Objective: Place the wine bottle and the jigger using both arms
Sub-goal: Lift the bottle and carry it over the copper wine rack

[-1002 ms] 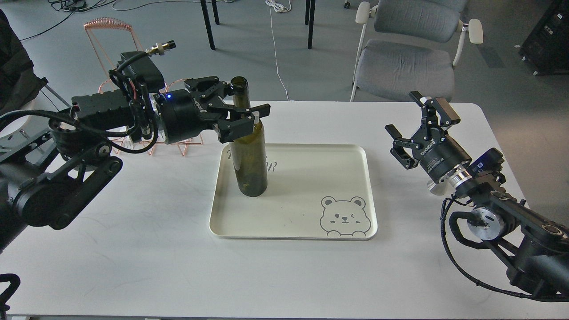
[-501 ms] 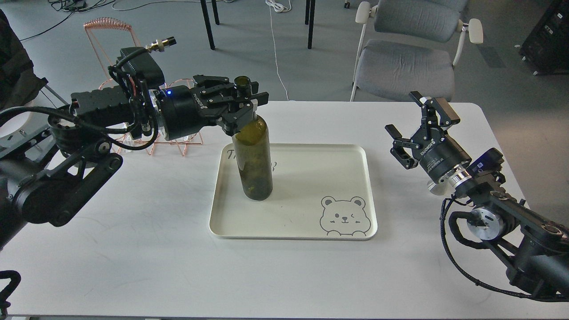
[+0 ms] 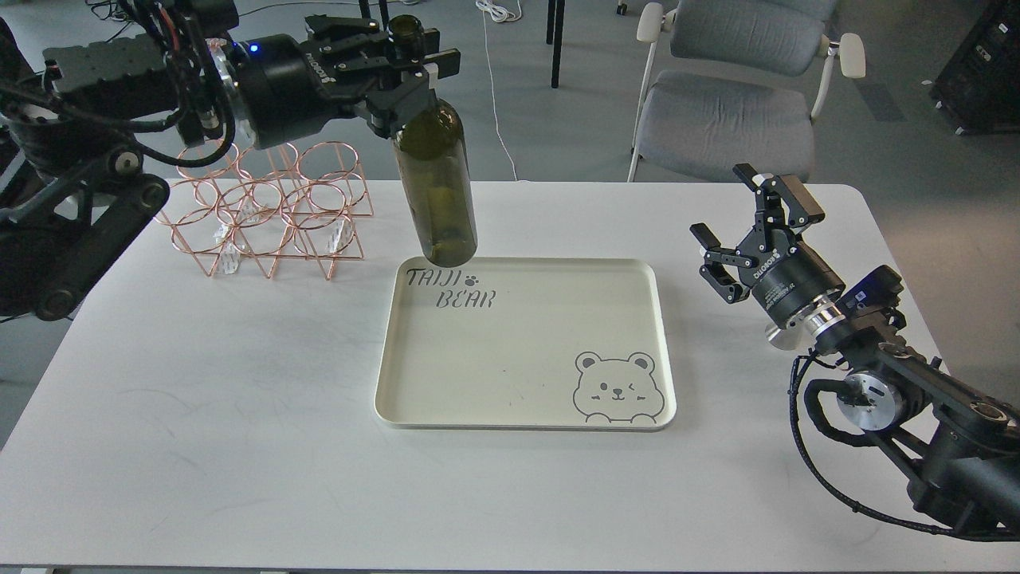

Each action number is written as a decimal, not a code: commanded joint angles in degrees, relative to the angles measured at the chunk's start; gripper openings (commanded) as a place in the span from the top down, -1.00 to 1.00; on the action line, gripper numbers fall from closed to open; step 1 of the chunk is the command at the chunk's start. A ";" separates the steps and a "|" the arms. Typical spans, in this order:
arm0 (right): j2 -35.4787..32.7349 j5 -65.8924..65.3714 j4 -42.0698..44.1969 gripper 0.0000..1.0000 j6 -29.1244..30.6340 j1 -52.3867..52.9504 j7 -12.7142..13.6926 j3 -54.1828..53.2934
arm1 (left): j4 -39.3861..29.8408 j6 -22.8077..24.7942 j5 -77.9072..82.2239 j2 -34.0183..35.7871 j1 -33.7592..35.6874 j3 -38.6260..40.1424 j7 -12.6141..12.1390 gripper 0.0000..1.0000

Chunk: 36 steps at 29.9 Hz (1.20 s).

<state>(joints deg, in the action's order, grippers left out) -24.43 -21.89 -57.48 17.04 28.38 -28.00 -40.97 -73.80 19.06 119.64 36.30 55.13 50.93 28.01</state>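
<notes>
Left gripper pinches bottle neck, lifted clear above tray, not yet placed; right gripper spread, empty; jigger not in view.

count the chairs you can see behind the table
1. One grey padded chair stands behind the table's far right edge; its backrest is cut off by the frame top. Others may lie out of view.
</notes>
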 commanded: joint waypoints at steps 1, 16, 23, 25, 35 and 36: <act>-0.01 0.00 0.00 -0.97 0.01 -0.08 0.00 0.01 | 4.62 0.19 -1.42 3.07 3.74 -0.04 -0.01 0.85; -0.01 -0.17 0.00 -0.97 0.01 -0.52 0.00 0.01 | 12.80 0.10 -3.27 6.15 4.55 -2.94 -0.01 0.85; -0.01 -0.17 0.00 -0.97 0.01 -0.61 0.00 0.01 | 15.00 -0.69 -3.27 5.80 4.28 -3.38 -0.01 0.85; -0.01 -0.08 0.00 -0.97 0.01 -0.61 0.00 0.01 | 15.79 -0.95 -3.27 5.54 4.28 -3.38 -0.01 0.85; -0.01 -0.17 0.00 -0.97 0.01 -0.61 0.00 0.01 | 18.52 -1.57 -3.27 5.27 4.46 -3.47 -0.01 0.84; -0.01 -0.17 0.00 -0.97 0.01 -0.61 0.00 0.01 | 18.52 -1.74 -3.27 5.27 4.46 -3.47 -0.01 0.84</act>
<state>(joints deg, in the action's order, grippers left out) -24.43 -22.06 -57.48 17.05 27.77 -28.00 -40.96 -55.39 17.49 116.37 41.60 59.61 47.54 27.99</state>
